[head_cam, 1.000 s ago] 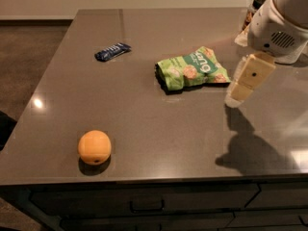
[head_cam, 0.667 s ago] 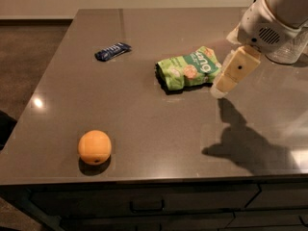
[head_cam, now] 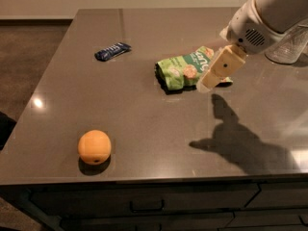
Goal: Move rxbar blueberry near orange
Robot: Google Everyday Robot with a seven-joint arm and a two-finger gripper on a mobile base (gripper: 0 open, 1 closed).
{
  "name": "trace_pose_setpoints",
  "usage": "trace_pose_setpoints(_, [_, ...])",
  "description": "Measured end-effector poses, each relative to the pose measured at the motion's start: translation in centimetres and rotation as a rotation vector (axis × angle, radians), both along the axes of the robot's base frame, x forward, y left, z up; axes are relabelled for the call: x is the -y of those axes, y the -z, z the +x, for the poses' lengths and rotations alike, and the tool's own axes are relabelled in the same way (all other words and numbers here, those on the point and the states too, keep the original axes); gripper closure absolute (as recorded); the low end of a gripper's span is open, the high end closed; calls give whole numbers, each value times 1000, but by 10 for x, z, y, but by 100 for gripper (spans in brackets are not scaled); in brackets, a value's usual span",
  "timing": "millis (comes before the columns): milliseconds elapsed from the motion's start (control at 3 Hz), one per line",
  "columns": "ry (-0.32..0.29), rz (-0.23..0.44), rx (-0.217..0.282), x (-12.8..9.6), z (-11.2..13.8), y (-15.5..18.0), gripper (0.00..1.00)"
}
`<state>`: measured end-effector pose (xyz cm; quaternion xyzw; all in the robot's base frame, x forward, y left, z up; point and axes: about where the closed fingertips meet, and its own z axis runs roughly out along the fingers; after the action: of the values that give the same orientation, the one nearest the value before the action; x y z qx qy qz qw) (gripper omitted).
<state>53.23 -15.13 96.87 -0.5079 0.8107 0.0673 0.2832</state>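
end effector (head_cam: 204,84) hovers by green bag (head_cam: 183,71), grip open; rxbar blueberry (head_cam: 112,51) well apart from orange (head_cam: 94,147).

Dim light; end effector (head_cam: 205,84) beside green bag (head_cam: 180,71) casts dark shadow (head_cam: 240,146).

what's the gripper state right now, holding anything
Gripper: hovers at the right end of the green snack bag, nothing visible in it; fully open.
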Motion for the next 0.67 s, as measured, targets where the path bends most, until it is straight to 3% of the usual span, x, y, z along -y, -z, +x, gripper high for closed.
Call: trace_pose_setpoints(667, [-71,37,-8,-33,26,0,0])
